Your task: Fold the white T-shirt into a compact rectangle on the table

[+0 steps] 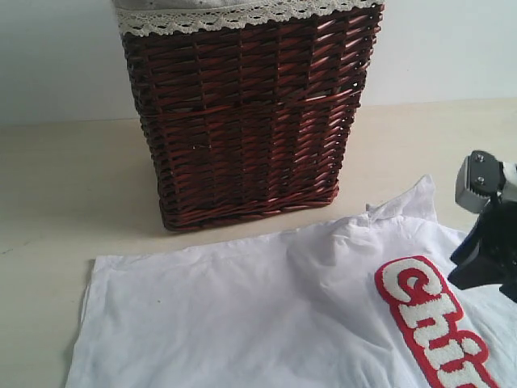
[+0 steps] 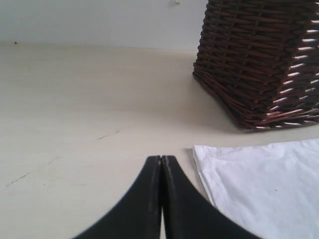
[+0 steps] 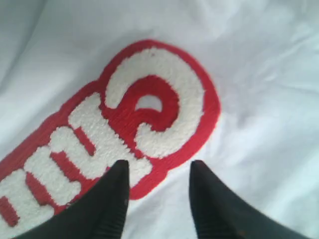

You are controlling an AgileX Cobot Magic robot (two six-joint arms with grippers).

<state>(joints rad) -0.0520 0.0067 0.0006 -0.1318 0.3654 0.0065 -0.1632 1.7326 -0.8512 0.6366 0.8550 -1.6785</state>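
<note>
The white T-shirt (image 1: 266,315) lies spread on the table (image 1: 65,186), its fuzzy red-outlined lettering (image 1: 428,323) at the right. My right gripper (image 3: 159,167) hovers open just above the shirt, its fingertips astride the edge of the lettering (image 3: 144,104), with nothing between them. In the exterior view only that arm's wrist (image 1: 489,234) and fingers show at the right edge. My left gripper (image 2: 161,159) is shut and empty over bare table, just beside the shirt's corner (image 2: 199,152). It does not show in the exterior view.
A tall brown wicker basket (image 1: 250,113) with a lace-trimmed liner (image 1: 234,14) stands right behind the shirt, also seen in the left wrist view as the basket (image 2: 264,64). Bare tabletop stretches to the left of the shirt and basket. A pale wall backs the table.
</note>
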